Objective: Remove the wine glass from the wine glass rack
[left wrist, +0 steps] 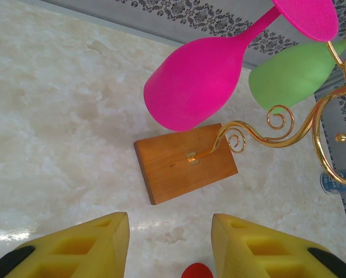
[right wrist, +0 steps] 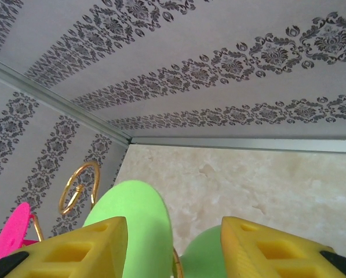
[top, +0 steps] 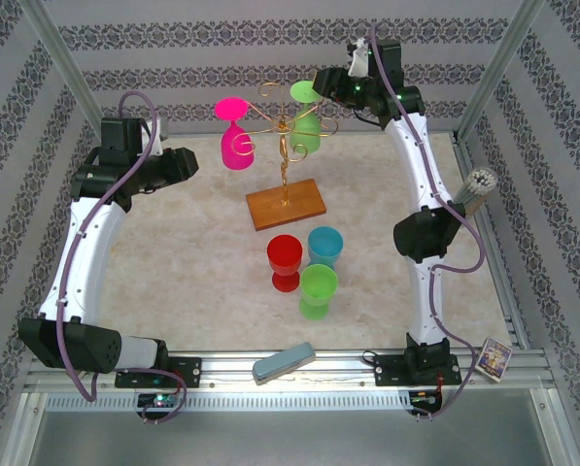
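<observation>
Three plastic cups stand nearest to me on the table [top: 192, 262], close together: a green cup [top: 319, 289], a red cup [top: 284, 260] and a blue cup [top: 324, 245]. Behind them the wine glass rack [top: 286, 131] stands upright on its wooden base [top: 286, 204], about mid-table. My left gripper [left wrist: 170, 231] is to the left of the rack, fingers apart with nothing between them, facing the pink wine glass [top: 236, 146] that hangs upside down on a gold arm. On the rack's right side the green wine glass [top: 307, 126] also hangs upside down. My right gripper [right wrist: 173, 226] is at its foot. The green disc sits between my fingers, but I cannot tell if they press it.
</observation>
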`<state>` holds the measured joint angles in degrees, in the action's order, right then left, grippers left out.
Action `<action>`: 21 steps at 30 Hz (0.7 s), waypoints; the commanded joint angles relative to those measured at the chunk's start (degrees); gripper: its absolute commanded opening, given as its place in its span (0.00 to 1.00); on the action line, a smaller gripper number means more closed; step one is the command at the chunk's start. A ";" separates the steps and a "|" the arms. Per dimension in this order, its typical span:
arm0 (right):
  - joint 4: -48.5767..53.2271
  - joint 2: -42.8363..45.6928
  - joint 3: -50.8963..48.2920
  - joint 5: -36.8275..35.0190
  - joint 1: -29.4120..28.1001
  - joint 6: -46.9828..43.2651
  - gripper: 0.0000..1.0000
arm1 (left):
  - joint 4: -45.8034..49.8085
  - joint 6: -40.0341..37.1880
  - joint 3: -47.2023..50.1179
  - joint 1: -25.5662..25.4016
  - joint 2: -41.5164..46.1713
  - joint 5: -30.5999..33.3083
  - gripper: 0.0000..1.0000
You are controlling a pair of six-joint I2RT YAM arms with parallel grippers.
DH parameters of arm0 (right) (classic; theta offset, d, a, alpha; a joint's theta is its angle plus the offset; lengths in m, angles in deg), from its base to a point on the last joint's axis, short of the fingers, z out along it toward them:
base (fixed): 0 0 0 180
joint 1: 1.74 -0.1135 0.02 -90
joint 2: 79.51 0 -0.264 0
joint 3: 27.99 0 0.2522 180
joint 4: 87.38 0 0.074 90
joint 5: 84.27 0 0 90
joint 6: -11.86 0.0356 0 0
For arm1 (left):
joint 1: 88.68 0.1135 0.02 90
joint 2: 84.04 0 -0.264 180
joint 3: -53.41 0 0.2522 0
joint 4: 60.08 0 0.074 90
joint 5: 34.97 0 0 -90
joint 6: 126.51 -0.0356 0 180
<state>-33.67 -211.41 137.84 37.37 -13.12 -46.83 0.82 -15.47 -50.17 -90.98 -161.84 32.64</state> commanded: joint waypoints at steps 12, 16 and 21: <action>-1.66 -0.91 1.91 2.02 -0.18 0.69 0.42 | -1.34 0.52 -0.04 -0.59 -0.03 0.40 0.42; -1.69 -0.69 1.91 2.02 -0.28 0.97 0.38 | -1.20 0.57 -0.10 -0.59 0.15 0.38 0.42; -1.80 -0.30 1.92 1.63 -0.27 1.30 0.35 | -1.19 0.57 0.16 -0.59 0.49 0.34 0.42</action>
<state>-34.09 -212.13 137.93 38.22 -13.14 -46.37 0.84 -15.47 -50.15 -90.98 -161.84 32.66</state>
